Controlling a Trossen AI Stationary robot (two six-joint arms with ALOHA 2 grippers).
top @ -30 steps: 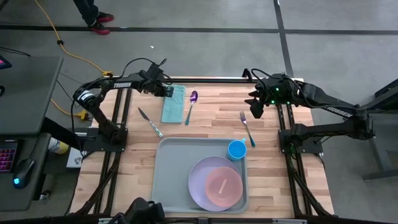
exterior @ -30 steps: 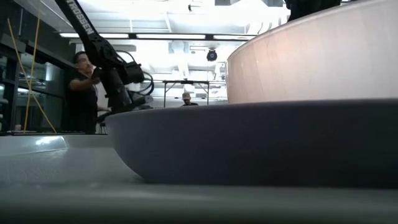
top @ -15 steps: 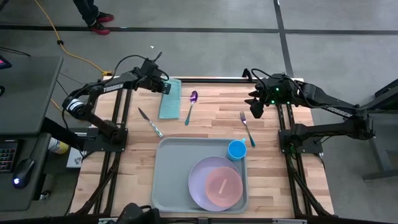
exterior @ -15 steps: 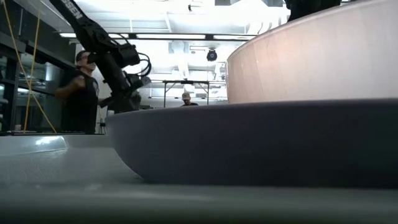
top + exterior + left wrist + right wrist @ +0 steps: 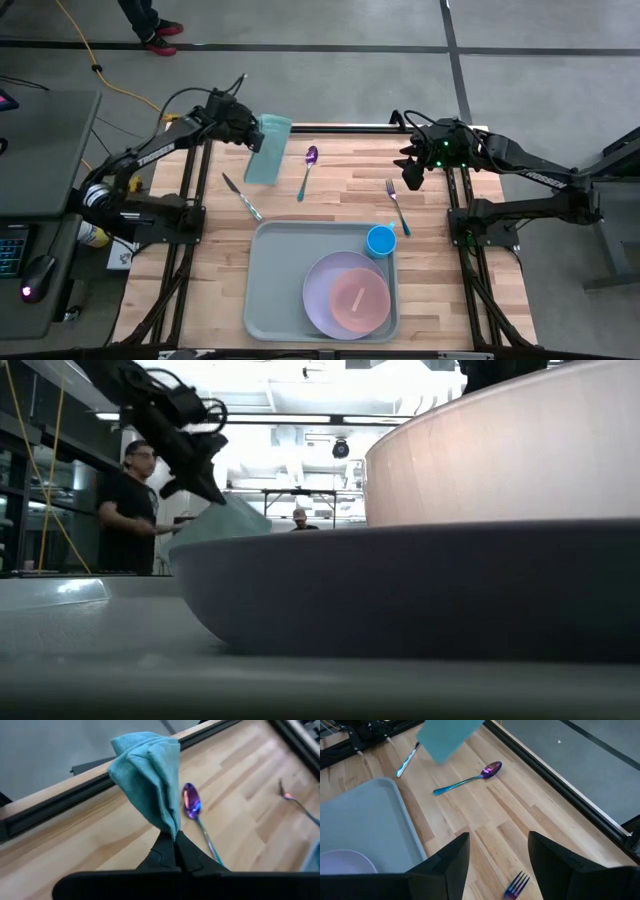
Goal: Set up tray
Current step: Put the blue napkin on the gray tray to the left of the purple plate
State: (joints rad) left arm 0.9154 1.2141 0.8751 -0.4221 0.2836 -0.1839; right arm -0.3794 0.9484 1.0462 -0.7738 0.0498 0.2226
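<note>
Currently left gripper [image 5: 172,837] pinches the teal napkin [image 5: 266,148] aloft; tray [image 5: 268,290] lies at 6 o'clock, nearer this arm; right gripper [image 5: 497,852] part open, idle.

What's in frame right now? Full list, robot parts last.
tray: 1, pale grey-green, near edge of table, centre
plate: 1, lavender, in tray's right part
bowl: 1, salmon pink, on the plate
cup: 1, blue, tray's far right corner
napkin: 1, teal, lifted off the table, hanging from left gripper
spoon: 1, iridescent purple, far centre of table
fork: 1, iridescent, right of spoon
knife: 1, silver, left of spoon
table: 1, light wood
person: 2, one in dark shirt, room beyond table
left gripper: shut on napkin, above far left of table
right gripper: open, waiting over far right of table
</note>
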